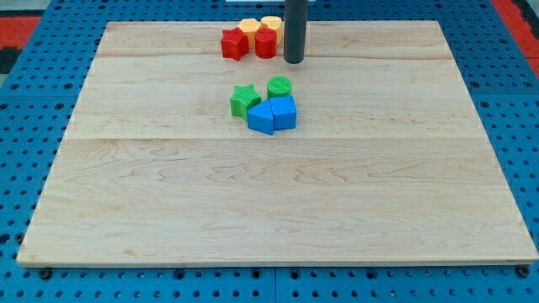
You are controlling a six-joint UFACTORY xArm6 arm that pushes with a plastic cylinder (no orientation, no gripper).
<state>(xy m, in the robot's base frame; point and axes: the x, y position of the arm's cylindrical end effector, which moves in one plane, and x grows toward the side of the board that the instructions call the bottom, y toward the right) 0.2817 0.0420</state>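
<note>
My tip (293,61) rests on the wooden board (278,219) near the view's top, just right of a red block (266,43). Left of that one sits a red star-like block (233,44). Behind the red pair lie two yellow blocks, one (250,27) at left and one (271,23) just left of the rod. Below the tip a green cylinder (279,87) stands beside a green star block (244,100). Two blue blocks touch each other under them, a wedge (262,117) at left and a taller piece (284,111) at right.
The board lies on a blue perforated table (25,126). A red strip (518,17) shows at the view's top right corner.
</note>
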